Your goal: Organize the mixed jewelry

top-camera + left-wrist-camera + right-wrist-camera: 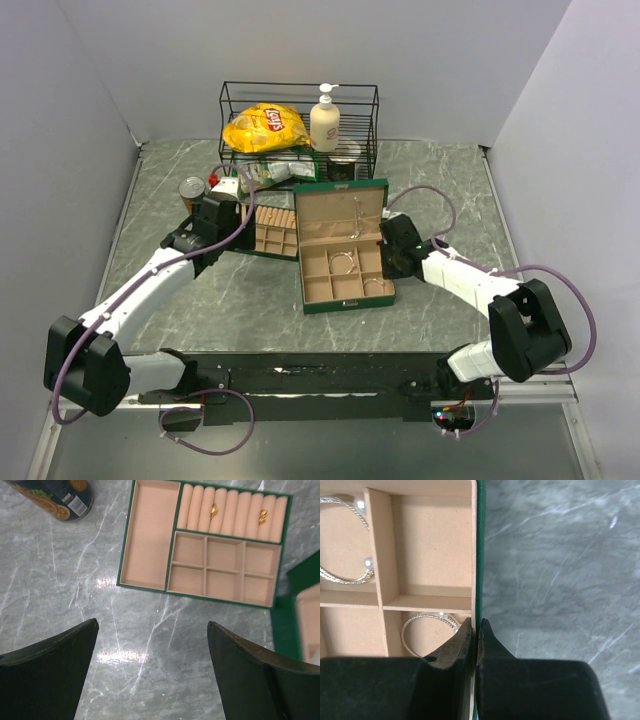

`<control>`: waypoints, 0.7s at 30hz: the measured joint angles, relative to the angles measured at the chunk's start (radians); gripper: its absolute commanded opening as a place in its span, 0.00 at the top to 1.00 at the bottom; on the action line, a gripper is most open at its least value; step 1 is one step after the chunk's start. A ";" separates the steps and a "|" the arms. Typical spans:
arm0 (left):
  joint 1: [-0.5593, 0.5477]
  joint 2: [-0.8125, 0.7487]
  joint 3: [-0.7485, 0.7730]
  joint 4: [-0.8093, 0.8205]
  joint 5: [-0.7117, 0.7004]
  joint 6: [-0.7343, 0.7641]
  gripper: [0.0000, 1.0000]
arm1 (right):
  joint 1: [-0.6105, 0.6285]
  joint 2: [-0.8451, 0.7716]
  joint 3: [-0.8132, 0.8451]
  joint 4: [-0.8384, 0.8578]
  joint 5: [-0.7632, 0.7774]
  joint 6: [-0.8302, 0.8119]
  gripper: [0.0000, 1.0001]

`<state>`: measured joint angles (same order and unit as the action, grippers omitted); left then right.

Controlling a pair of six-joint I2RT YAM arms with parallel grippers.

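Note:
An open green jewelry box [348,303] with tan compartments sits mid-table, its lid up. Silver bracelets lie in it [345,577] [415,625]. My right gripper [390,262] is shut on the box's right wall [479,555], one finger inside and one outside [475,626]. A separate green tray [272,238] lies left of the box. In the left wrist view the tray [150,540] holds two gold rings [213,512] [263,516] in its roll slots. My left gripper [152,630] is open and empty, above bare table just near of the tray.
A black wire basket [300,95] at the back holds a yellow chip bag [265,127] and a lotion bottle [325,120]. A tin can [192,190] stands left of the tray, also in the left wrist view [55,497]. Small packets lie by the basket.

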<state>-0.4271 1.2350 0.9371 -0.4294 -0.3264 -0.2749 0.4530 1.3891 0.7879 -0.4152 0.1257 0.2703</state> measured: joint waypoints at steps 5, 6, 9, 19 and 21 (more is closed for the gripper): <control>0.000 -0.054 -0.002 0.016 0.010 0.001 0.04 | 0.056 0.000 0.005 -0.029 0.043 -0.038 1.00; 0.000 -0.068 -0.005 0.025 0.015 0.002 0.04 | 0.058 0.000 0.006 -0.031 0.047 -0.043 1.00; -0.002 -0.117 -0.023 0.047 0.034 0.007 0.04 | 0.060 0.003 0.016 -0.039 0.058 -0.055 0.99; -0.003 -0.184 -0.051 0.100 0.196 0.032 0.04 | 0.064 0.014 0.037 -0.043 0.098 -0.081 0.63; -0.003 -0.184 -0.051 0.105 0.220 0.040 0.04 | 0.064 0.013 0.037 -0.044 0.114 -0.083 0.55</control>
<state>-0.4301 1.0512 0.8856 -0.3248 -0.1062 -0.2352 0.5175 1.4025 0.8249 -0.4591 0.2401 0.1875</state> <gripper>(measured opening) 0.963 0.335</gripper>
